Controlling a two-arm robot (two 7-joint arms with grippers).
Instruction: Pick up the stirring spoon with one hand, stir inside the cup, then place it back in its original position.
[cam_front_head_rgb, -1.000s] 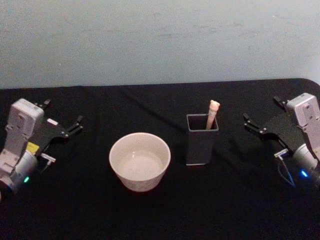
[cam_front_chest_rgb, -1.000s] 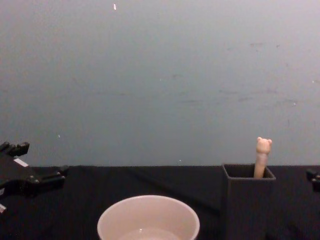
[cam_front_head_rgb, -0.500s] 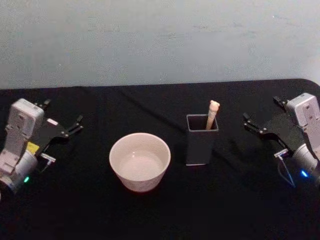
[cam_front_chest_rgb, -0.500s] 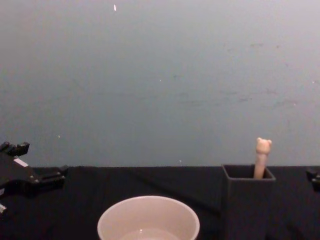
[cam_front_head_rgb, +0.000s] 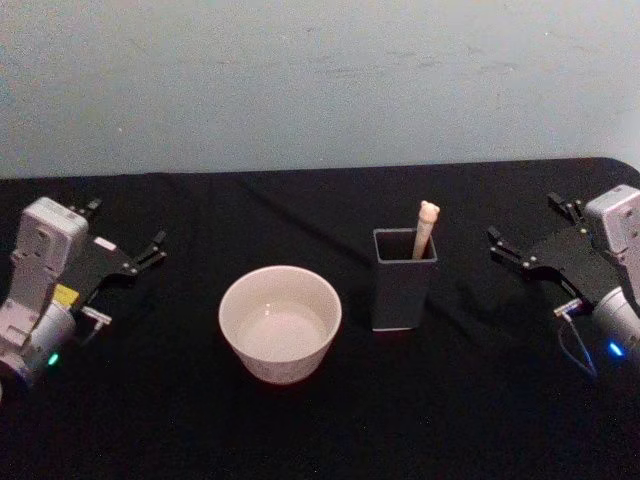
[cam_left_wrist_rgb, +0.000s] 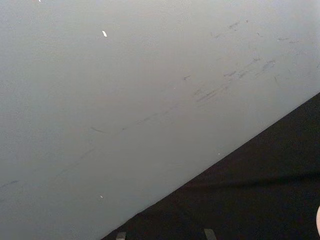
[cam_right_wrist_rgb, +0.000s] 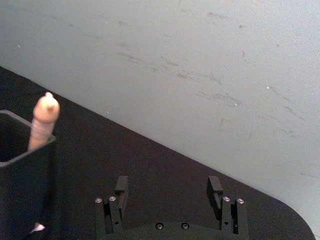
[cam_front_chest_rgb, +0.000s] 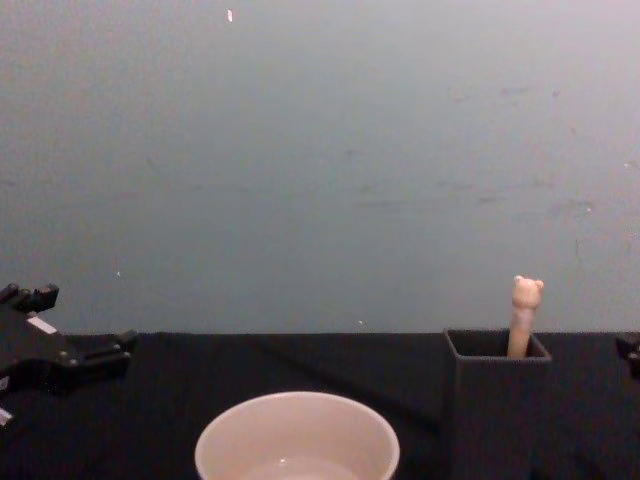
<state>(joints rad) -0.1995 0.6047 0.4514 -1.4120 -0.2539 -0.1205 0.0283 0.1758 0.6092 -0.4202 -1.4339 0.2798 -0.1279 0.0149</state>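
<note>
Nothing is grasped yet; the step in hand looks like the reach for the stirring spoon (cam_front_head_rgb: 427, 226). The spoon stands in the dark grey holder (cam_front_head_rgb: 404, 296), mid-desk. Its beige handle and bear head poke out at the far right side of the holder's mouth, and the bowl is hidden inside. The cup (cam_front_head_rgb: 281, 368) sits just to the left of the holder, apart from it and nearer the robot. The right end effector (cam_front_head_rgb: 521, 216) hovers low at the right edge of the desk (cam_front_head_rgb: 450, 420), fingers spread wide and empty. It is the nearer one to the holder, so probably the one to use. The left end effector (cam_front_head_rgb: 128, 220) sits at the far left, also spread and empty. To do it well, come in above the holder and pinch the handle just under the bear head. Keep the fingers off the holder wall. Then lift straight up until the bowl clears the mouth. The holder is tall and narrow, so a sideways drag would likely tip it.
</note>
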